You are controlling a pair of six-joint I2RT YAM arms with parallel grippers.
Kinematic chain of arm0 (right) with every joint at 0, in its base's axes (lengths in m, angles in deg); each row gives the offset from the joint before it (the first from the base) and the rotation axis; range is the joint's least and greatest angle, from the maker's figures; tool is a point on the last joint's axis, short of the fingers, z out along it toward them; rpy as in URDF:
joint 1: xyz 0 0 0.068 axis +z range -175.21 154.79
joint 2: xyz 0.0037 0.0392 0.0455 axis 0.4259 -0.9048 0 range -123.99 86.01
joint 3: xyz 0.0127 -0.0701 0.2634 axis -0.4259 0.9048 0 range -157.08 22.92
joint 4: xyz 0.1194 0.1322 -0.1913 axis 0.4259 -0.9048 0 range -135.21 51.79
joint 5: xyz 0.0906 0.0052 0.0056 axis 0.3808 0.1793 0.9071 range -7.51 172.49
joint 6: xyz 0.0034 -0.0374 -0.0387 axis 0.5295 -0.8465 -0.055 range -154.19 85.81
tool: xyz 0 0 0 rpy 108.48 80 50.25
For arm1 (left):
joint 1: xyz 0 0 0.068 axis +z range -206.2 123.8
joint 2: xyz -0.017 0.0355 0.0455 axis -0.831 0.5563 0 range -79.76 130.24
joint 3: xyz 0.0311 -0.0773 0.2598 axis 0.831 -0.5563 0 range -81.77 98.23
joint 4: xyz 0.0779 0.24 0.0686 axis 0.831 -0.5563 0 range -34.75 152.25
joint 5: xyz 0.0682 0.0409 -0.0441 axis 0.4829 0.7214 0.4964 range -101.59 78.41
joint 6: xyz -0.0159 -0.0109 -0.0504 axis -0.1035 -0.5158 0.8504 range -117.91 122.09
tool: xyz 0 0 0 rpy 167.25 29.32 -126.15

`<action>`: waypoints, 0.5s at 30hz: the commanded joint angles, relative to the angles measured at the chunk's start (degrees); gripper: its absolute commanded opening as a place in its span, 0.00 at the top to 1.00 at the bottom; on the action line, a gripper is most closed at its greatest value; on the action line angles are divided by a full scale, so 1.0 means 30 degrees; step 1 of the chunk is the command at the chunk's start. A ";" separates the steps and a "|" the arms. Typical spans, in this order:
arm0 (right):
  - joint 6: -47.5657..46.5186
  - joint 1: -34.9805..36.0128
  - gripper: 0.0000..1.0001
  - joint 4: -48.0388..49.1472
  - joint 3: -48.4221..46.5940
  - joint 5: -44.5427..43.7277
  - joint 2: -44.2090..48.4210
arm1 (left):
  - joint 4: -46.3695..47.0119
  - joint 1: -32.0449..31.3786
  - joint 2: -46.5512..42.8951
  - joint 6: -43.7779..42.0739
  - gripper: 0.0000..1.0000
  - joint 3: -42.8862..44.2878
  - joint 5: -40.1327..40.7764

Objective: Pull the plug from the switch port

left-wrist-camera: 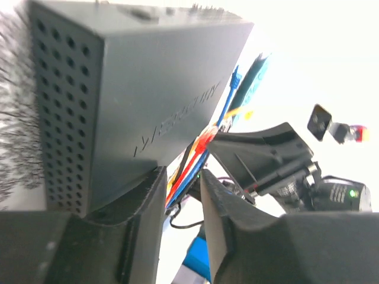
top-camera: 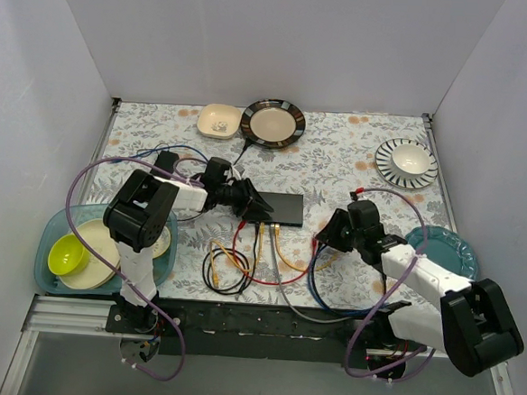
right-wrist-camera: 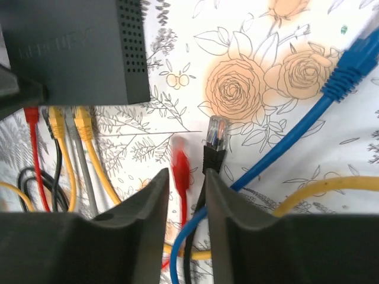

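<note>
Lying mid-table (top-camera: pixel 339 158), the switch (top-camera: pixel 279 208) turns its socket side toward the near edge, with red, yellow and grey cables (right-wrist-camera: pixel 57 127) plugged in. The left tool (top-camera: pixel 243 199) sits at the switch's left end, fingers slightly apart, one against the box's corner. The right tool (right-wrist-camera: pixel 188 177), off the switch's near right corner, has its fingers apart, clamping nothing. A black-booted plug (right-wrist-camera: pixel 215 139) lies free on the table just beyond them, beside a loose red plug (right-wrist-camera: pixel 180 165).

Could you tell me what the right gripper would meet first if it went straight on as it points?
Probably the clear plug on the black cable, lying loose on the cloth just ahead of the right gripper; a red plug lies beside it. The switch sits off to the left.
</note>
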 commanded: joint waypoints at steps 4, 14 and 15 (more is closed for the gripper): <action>-0.1452 0.1409 0.48 0.0624 -0.2272 0.0084 0.0723 | -0.1388 0.0531 -0.1398 -0.1030 0.67 0.1136 0.1112; 0.0041 0.3288 0.50 0.4696 -0.4560 0.3720 -0.6017 | -0.1682 0.0531 -0.0695 -0.1264 0.66 0.1137 0.0907; 0.0303 0.3318 0.50 0.4961 -0.4561 0.3808 -0.6369 | -0.1711 0.0531 -0.0608 -0.1293 0.66 0.1108 0.0878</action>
